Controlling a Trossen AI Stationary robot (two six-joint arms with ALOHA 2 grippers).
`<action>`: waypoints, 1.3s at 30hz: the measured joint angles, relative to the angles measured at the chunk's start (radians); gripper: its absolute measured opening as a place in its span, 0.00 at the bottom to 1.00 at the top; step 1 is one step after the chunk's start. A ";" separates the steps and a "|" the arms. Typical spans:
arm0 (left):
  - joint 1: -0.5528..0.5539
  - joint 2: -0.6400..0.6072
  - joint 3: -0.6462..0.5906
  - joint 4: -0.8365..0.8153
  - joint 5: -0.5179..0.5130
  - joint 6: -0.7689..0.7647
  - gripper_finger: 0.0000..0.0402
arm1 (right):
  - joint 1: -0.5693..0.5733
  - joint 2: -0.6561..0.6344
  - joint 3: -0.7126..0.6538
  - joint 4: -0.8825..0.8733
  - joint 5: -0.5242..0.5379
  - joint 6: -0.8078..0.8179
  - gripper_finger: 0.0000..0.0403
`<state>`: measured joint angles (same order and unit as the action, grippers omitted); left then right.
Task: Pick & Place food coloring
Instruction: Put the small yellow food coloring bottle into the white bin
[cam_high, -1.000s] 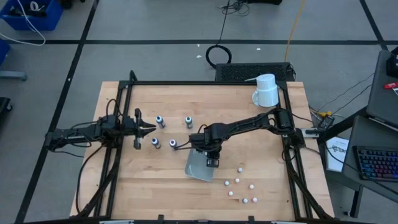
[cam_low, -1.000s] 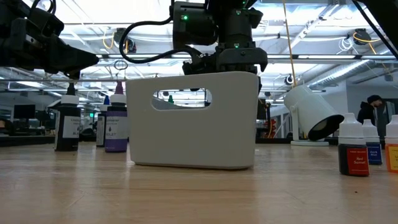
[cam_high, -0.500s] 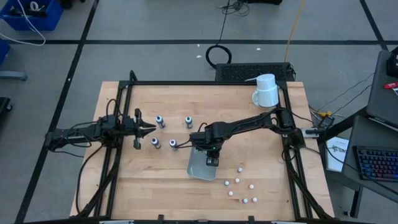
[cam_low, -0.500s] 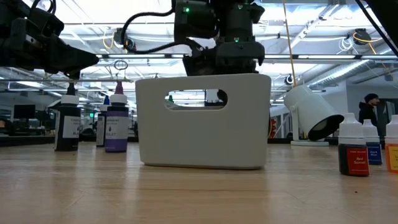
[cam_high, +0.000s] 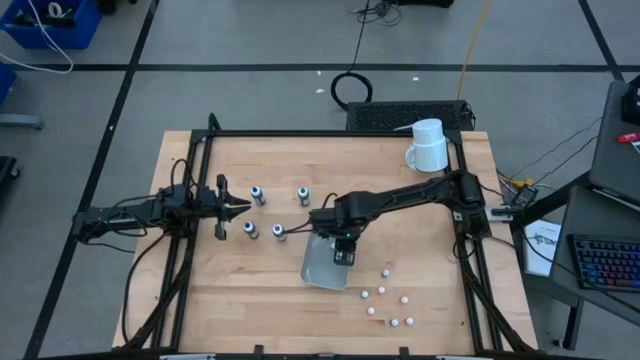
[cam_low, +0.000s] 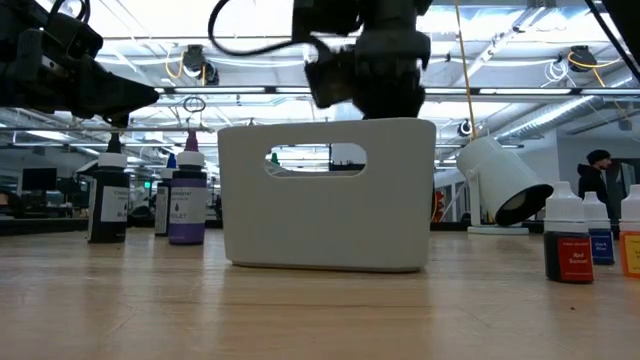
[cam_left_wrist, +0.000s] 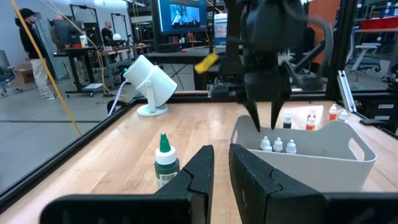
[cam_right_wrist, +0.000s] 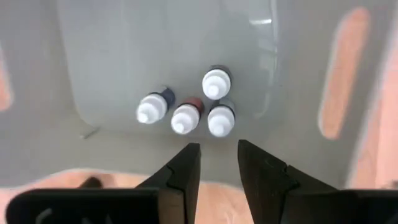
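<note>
A pale wooden worktop (cam_high: 420, 230) inside a black frame stands on a grey floor crossed by dark lines; beyond it the low view shows an open workshop with rows of ceiling lights, desks, and a person (cam_low: 600, 165) far off at the right. One white lamp stands near the right-hand corner farthest from the low camera. One white bin (cam_high: 318, 272) with handle slots sits near the middle of the worktop, a little toward the low camera's edge. My right gripper (cam_high: 343, 256) hangs over the bin, pointing straight down into it, its two fingers parted with nothing between them. Four small white-capped bottles (cam_right_wrist: 216, 84) stand clustered on the bin floor. I count seven more white-capped bottles (cam_high: 386, 271) scattered on the worktop between the bin and the right-hand corner nearest the low camera. Four dark-capped bottles (cam_high: 257, 194) stand in two pairs between the bin and the left edge. Every bottle stands upright, long axis vertical, cap up. My left gripper (cam_high: 240, 207) waits just inside the left edge beside the dark-capped bottles, fingers slightly parted and holding nothing
</note>
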<state>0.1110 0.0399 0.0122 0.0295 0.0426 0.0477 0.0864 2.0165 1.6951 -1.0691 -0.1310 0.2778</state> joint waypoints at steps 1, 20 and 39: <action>0.000 0.000 0.000 0.000 0.000 0.000 0.14 | 0.000 -0.013 0.000 -0.005 0.000 0.014 0.25; 0.000 0.000 0.000 0.000 0.000 0.000 0.14 | 0.266 -0.329 0.001 -0.414 0.132 0.720 0.25; 0.000 0.000 0.000 0.000 0.000 0.000 0.14 | 0.434 -0.335 -0.152 0.021 -0.007 1.048 0.25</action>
<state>0.1111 0.0402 0.0122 0.0299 0.0425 0.0479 0.5199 1.6818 1.5433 -1.0484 -0.1382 1.3263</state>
